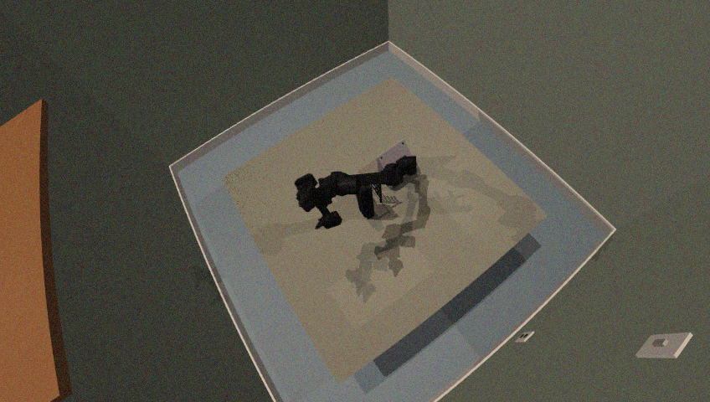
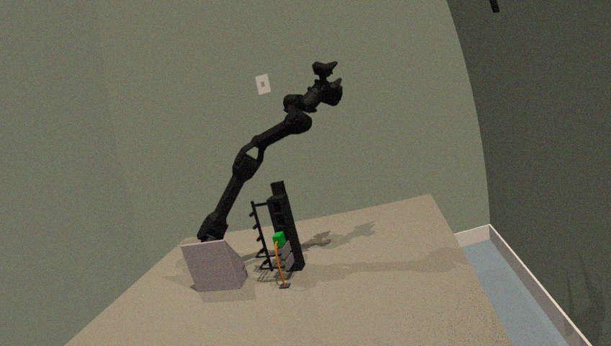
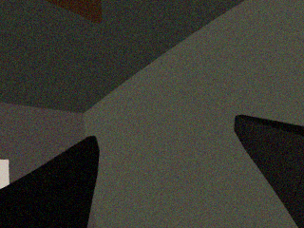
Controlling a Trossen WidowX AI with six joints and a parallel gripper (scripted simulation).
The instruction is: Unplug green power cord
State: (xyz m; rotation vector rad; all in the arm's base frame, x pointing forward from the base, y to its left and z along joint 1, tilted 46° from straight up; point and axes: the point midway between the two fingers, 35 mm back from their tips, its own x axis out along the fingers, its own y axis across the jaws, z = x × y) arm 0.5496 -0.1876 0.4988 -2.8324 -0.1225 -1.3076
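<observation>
The arm [image 2: 253, 154] rises from its base beside a pale sloped block [image 2: 212, 264] on the tan table [image 2: 385, 274] and stretches up and to the right, so the claw [image 2: 328, 73] ends up high in the air against the green wall, well apart from everything on the table. Its fingers stand wide apart with only wall and ceiling between them; it has hold of nothing.

Down on the table, just right of the arm's base, a black power strip [image 2: 286, 223] stands upright and leans a little. The green plug [image 2: 279, 238] sits on its front face near the bottom, above a couple of grey blocks, and looks seated there, though it is too small to be sure how deep. A thin orange cord [image 2: 278, 265] hangs from the plug to a small dark piece on the table [image 2: 284, 285]. A black rack with short pegs [image 2: 259, 236] stands just left of the strip.

From the top, the arm covers most of this: the strip shows only as a dark post [image 1: 366, 201], and neither plug nor cord can be made out. The claw [image 1: 327, 220] is a dark blur at the left end of the arm.

A white wall plate [image 2: 262, 83] sits on the far wall, left of the claw.
</observation>
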